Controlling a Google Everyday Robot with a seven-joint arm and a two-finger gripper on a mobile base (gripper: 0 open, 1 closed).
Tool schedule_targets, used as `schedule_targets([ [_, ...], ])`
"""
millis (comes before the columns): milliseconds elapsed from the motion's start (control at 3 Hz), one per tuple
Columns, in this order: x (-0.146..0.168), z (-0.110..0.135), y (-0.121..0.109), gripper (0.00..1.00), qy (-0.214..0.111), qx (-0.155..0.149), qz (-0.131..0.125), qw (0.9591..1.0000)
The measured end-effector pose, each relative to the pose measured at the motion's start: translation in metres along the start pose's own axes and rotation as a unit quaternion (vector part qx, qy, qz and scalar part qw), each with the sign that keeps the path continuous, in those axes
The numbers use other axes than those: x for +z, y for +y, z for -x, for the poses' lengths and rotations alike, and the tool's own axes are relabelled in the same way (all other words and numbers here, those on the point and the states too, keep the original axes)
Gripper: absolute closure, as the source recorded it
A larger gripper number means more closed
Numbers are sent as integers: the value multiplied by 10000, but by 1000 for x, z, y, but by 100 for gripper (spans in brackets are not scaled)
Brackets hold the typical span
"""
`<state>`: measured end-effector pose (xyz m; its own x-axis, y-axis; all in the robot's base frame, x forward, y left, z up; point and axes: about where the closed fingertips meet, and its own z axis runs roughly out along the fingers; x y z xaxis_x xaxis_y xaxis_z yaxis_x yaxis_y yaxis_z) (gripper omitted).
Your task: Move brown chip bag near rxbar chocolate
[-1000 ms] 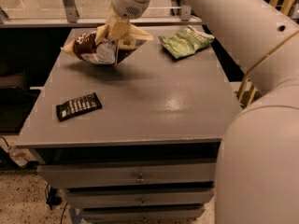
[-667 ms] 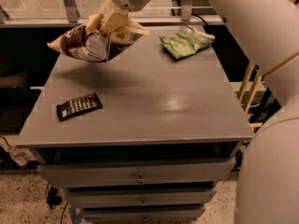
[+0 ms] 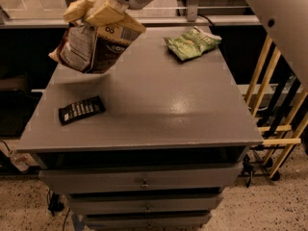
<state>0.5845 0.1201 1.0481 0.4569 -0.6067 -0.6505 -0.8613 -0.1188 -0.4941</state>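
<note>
Tabletop (image 3: 159,105) | jaws above left rear | brown chip bag (image 3: 89,47) clamped between

The pincer (image 3: 103,9) has risen from the table's (image 3: 159,105) far-left corner to the top edge of view, clamped on the brown bag's (image 3: 91,44) top. The bag, held lower over the table before, now hangs clear above it, barcode side showing. The arm (image 3: 284,18) covers far less of the right side.

Table (image 3: 192,114): rxbar chocolate (image 3: 81,110), green chip bag (image 3: 192,43)
</note>
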Motion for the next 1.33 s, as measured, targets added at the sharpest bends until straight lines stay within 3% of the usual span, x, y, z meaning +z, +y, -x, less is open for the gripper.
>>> schedule_targets([
  [333,-2,1,24,100,14,122,42,9999],
  [1333,33,-54,83,100,508,730,448,9950],
])
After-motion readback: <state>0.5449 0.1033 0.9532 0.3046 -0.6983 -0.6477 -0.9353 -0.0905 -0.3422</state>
